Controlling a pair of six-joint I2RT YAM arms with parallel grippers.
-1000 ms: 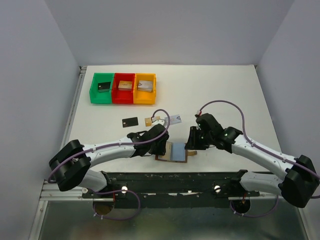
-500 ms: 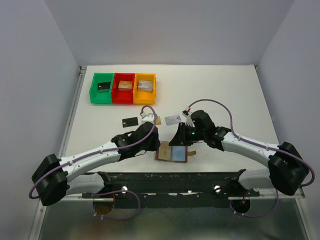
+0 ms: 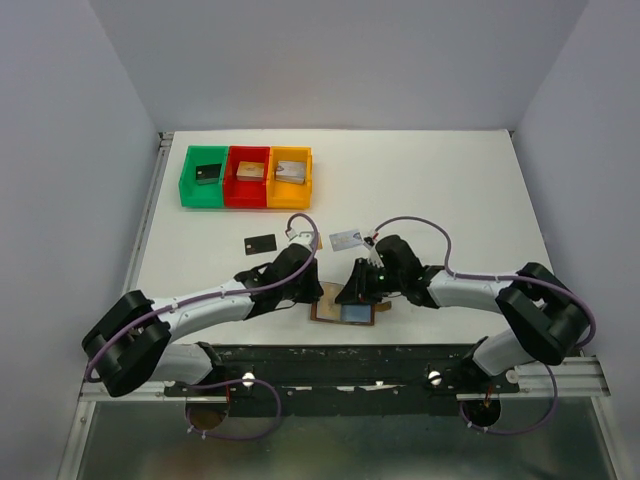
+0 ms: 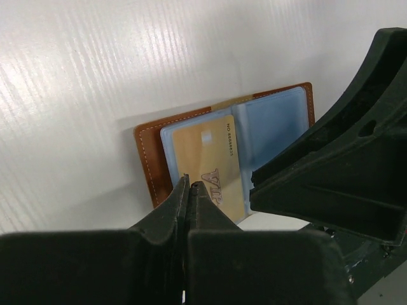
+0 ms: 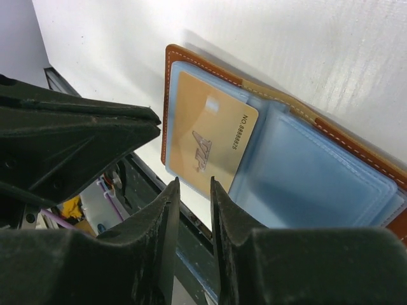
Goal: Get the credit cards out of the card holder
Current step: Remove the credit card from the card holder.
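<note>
The card holder (image 4: 152,159) lies open near the table's front edge, brown leather with pale blue pockets (image 5: 318,178). A gold credit card (image 4: 206,162) sits in its left pocket, also seen in the right wrist view (image 5: 210,133). My left gripper (image 4: 189,184) is shut, its tips resting over that card's near end with nothing visible between them. My right gripper (image 5: 194,182) stands open by a narrow gap just off the card's right edge. On the table beyond lie a black card (image 3: 260,243) and a silvery card (image 3: 346,238).
Green (image 3: 205,176), red (image 3: 248,176) and orange (image 3: 290,177) bins with small blocks stand at the back left. Both grippers (image 3: 316,290) (image 3: 356,292) crowd over the card holder (image 3: 345,313), close to each other. The black mounting rail (image 3: 350,360) runs just in front.
My left gripper has closed and come onto the card holder's left pocket. The right gripper has swung left and down over the holder's middle.
</note>
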